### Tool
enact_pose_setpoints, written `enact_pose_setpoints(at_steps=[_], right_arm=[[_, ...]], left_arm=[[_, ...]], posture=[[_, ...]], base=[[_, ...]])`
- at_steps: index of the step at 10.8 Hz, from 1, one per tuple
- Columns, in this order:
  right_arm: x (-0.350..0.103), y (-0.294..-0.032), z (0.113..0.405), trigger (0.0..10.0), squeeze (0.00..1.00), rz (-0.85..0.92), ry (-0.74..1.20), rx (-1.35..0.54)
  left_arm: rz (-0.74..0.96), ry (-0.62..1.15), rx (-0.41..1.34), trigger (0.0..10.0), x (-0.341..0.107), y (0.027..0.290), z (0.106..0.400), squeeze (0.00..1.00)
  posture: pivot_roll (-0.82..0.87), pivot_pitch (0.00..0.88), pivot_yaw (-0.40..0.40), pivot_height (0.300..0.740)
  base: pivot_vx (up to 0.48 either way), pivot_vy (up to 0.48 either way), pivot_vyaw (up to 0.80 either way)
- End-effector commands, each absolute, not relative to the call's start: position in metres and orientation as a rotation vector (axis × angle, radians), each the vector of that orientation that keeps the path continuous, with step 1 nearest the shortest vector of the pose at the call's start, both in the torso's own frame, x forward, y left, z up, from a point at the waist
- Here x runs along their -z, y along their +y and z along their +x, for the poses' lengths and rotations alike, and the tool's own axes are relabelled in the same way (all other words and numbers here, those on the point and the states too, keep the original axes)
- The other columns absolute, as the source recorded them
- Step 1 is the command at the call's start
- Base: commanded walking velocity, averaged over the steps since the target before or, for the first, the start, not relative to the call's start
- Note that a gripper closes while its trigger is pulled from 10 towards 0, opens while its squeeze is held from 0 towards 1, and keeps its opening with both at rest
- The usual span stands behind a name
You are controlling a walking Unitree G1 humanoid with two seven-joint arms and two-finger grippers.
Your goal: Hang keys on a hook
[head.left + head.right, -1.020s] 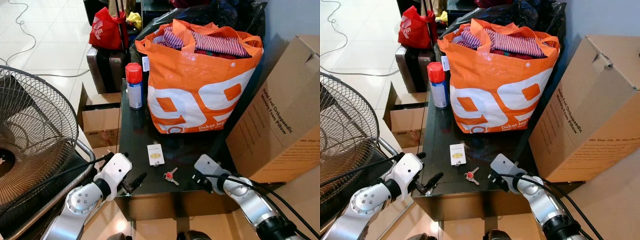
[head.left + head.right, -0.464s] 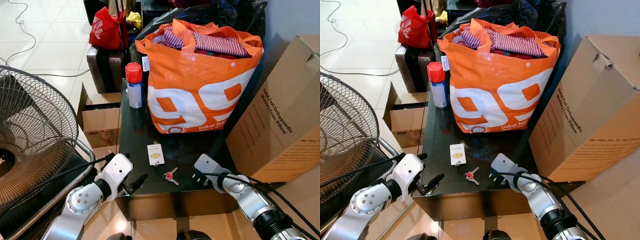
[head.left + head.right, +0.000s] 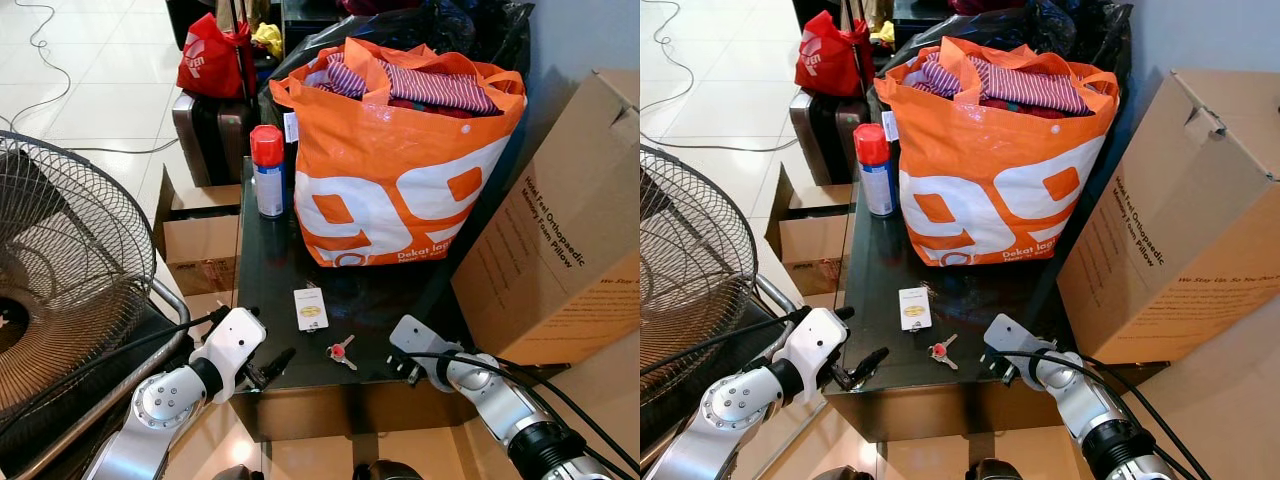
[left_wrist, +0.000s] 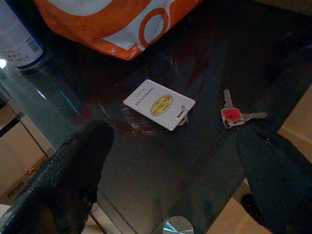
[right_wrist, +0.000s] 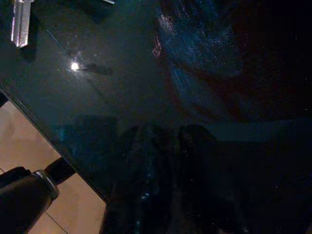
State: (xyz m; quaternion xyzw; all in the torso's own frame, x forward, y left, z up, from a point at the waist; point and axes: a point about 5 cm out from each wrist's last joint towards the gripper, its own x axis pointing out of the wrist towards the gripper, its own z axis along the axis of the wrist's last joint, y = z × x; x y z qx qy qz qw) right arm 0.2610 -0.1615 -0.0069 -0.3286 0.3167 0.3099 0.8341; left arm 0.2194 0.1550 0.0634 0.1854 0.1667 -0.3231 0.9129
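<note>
While both arms sit at the near edge of the dark glass worktop, I see my left tool at the front left corner, fingers spread wide and holding nothing. My right tool rests low at the front right, fingers pressed together and empty. Between them lie the keys, flat on the glass, red head to the left, blades fanned and pointing to the right. Just beyond is a white tag card. Farther back stand a spray can and an orange bag stuffed with clothes.
</note>
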Motion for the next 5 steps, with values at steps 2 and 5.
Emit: enact_pose_setpoints(at_steps=[2, 5], right_arm=[[0.0084, -0.1684, 0.2616, 0.0, 0.0, -0.724, 0.697, -0.65], [0.0102, -0.1702, 0.2614, 0.0, 0.0, -0.728, 0.704, -0.641]], left_arm=[[0.376, 0.36, 0.686, 10.0, -0.0605, 0.1523, 0.2172, 0.0], [0.379, 0.36, 0.689, 10.0, -0.0596, 0.152, 0.2178, 0.0]], posture=[[-0.15, 0.087, -0.033, 0.74], [-0.14, 0.079, -0.033, 0.74]], base=[[0.0, 0.0, 0.0], [0.0, 0.0, 0.0]])
